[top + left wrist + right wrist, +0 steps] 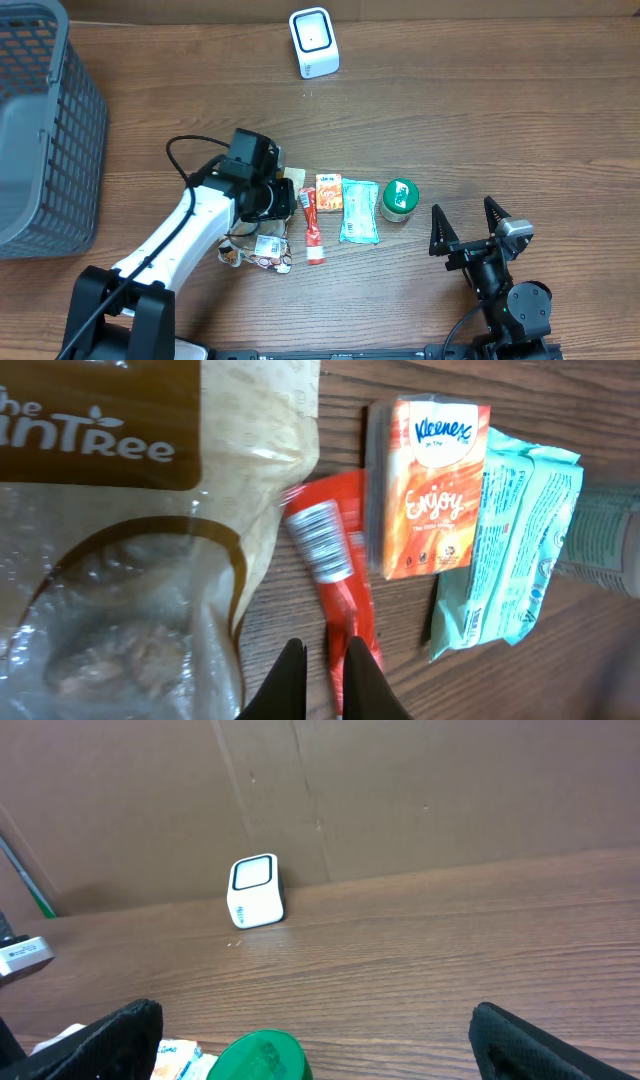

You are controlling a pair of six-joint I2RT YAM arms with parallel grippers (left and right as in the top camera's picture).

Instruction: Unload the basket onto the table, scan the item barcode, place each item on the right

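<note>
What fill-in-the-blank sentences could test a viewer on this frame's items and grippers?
1. The right gripper stands ____, holding nothing.
2. The scanner at the far side of the table is ____ in colour.
3. The jar at the end of the row has a ____ lid.
4. The left gripper is ____.
Missing words: open; white; green; shut.

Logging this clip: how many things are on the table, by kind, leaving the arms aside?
Snack bag: 1
Red packet: 1
Tissue pack: 1
Wipes pack: 1
Green-lidded jar: 1
Scanner: 1
Basket: 1
Total: 7
</note>
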